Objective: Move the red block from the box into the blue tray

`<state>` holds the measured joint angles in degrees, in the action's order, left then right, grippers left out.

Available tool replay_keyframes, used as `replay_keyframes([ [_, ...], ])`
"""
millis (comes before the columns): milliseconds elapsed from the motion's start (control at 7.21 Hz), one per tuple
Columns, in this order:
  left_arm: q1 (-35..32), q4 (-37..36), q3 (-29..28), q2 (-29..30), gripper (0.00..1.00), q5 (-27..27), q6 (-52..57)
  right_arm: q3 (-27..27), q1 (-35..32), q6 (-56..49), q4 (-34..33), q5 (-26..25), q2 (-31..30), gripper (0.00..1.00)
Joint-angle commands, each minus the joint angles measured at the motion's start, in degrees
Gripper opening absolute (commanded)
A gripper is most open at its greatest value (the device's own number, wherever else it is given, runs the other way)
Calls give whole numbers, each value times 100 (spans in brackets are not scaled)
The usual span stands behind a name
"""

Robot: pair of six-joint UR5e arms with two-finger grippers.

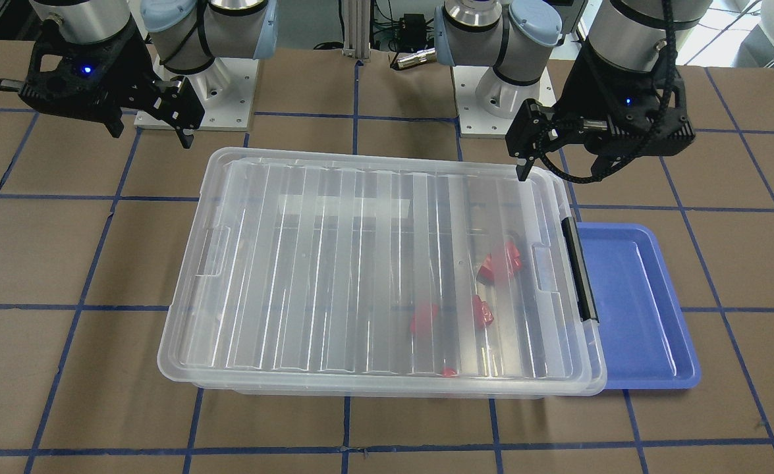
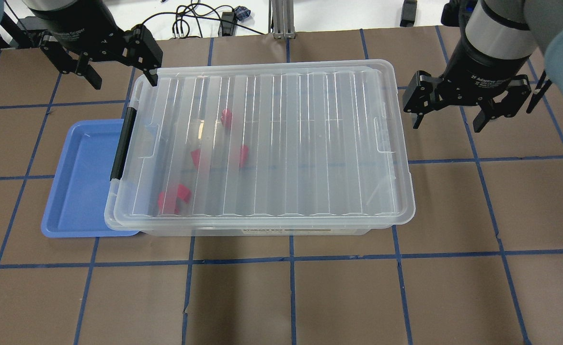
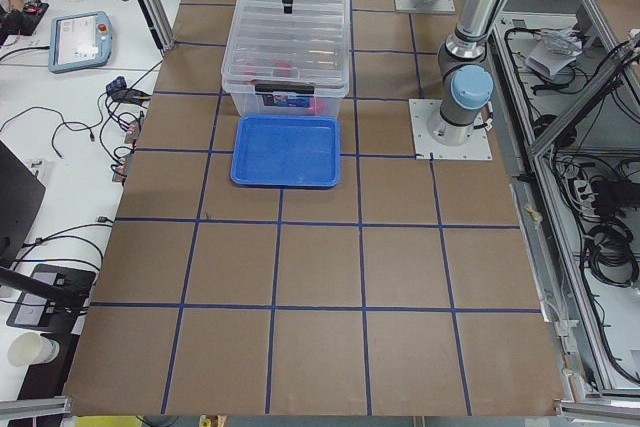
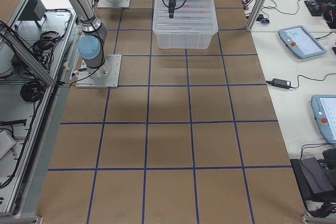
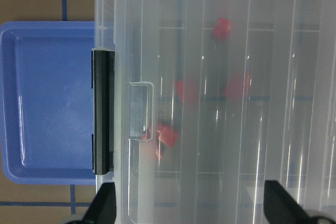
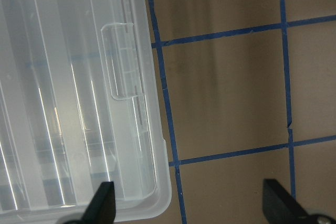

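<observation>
The box [image 2: 281, 143] is a clear bin with its ribbed lid on and a black latch handle [image 2: 120, 143] at its left end. Several red blocks [image 2: 173, 197] lie inside, seen through the lid, toward the latch end; they also show in the left wrist view [image 5: 168, 136]. The blue tray [image 2: 77, 182] sits empty beside that end, partly under the box rim. My left gripper [image 2: 120, 72] is open and empty above the box's far left corner. My right gripper [image 2: 449, 115] is open and empty above the table, just right of the box.
The table is brown board with a blue tape grid [image 2: 291, 261]. The two arm bases [image 1: 195, 99] stand on the near side of the box. Operators' side tables with tablets and cables [image 3: 80, 42] run along the far side.
</observation>
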<state>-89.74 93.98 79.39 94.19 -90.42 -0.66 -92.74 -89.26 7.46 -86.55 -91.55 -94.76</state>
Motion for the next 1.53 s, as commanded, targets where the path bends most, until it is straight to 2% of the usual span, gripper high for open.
replay_keyframes([
  [0, 9, 15, 6, -84, 100, -11, 30, -8, 22, -8, -2, 32, 1, 100],
  [693, -9, 76, 50, -41, 100, -11, 22, -16, -13, 19, -54, 41, 97, 100],
  [971, -9, 94, 77, -76, 100, -20, -13, -8, -13, 1, -64, 24, 369, 100],
  [1248, -9, 94, 85, -68, 100, -20, -13, -8, -21, 54, -517, -11, 1096, 100],
  [1387, -9, 94, 94, -111, 100, -20, -13, -16, -30, 71, -503, -3, 1169, 100],
])
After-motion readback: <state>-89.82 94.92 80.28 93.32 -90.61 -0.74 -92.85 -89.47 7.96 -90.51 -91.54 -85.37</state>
